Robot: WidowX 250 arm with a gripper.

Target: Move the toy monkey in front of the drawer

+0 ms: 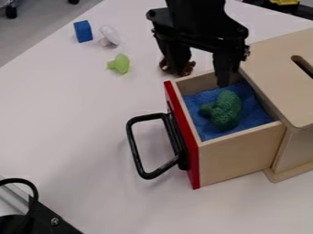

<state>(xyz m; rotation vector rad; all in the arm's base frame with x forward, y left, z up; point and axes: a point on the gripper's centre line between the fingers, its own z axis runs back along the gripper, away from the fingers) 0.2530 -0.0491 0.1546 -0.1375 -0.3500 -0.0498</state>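
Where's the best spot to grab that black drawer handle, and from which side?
Probably mid-bar on the black handle, coming from above: its long outer bar is nearly straight and stands off the red drawer front, leaving an open gap.

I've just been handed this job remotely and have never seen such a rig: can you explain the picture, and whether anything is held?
There is one picture, from a fixed camera looking down at a slant. The black machine at the top is a robot arm; its gripper hangs down with two fingers apart, holding nothing.

Below it, a wooden drawer with a red front and black handle is pulled out of a wooden box. Inside, a dark green toy lies on blue cloth.

On the white table, behind one finger, is a brown thing, perhaps the monkey. Further left are a light green toy, a whitish toy and a blue block.
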